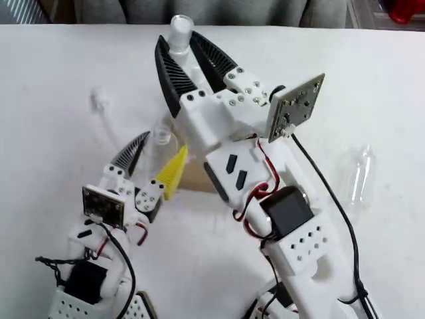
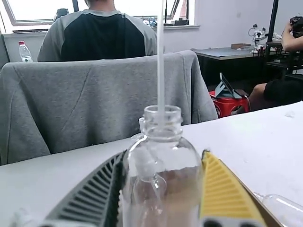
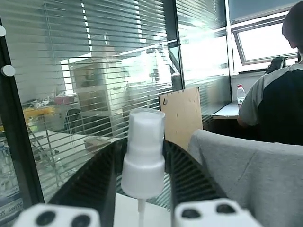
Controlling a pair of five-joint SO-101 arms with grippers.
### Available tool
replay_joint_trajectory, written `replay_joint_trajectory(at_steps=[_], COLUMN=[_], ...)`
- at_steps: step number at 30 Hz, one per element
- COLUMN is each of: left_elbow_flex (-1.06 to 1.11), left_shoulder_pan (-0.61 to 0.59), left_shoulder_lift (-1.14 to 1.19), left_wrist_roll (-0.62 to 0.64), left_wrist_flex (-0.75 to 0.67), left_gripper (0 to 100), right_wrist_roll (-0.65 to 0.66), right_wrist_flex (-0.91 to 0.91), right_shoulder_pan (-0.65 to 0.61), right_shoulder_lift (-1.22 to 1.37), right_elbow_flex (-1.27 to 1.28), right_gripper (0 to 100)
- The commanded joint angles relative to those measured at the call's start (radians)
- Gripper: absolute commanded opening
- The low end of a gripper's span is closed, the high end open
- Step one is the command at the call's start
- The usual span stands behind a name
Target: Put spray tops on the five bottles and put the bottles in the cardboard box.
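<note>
White table point(image 1: 53, 66), grey-draped chair point(image 2: 71, 104) behind, left pincer point(image 1: 163, 143) pinching bottle point(image 2: 163, 163), right pincer point(image 3: 144, 146) pinching spray top point(image 3: 143, 165)

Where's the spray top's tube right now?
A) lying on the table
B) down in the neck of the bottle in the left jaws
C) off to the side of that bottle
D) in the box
B: the tube hangs from the spray top straight into the open neck of the upright bottle.

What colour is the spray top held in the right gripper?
White. The spray top shows best in the right wrist view.
</note>
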Motion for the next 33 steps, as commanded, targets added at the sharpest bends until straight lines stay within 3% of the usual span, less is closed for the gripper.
replay_joint_trajectory(at_steps=[1, 33], left_elbow_flex=[-0.008, -0.015], left_shoulder_pan=[0.005, 0.004], left_shoulder_lift=[-0.01, -0.01], left_wrist_roll=[-0.011, -0.009], left_wrist_flex=[-0.035, -0.035], left_gripper=[2, 2], right_wrist_roll=[0.002, 0.002], right_wrist_flex=[-0.022, -0.021], right_shoulder_pan=[0.008, 0.022], right_shoulder_lift=[-0.001, 0.01], right_elbow_flex=[-0.133, -0.041], right_gripper=[1.5, 1.5])
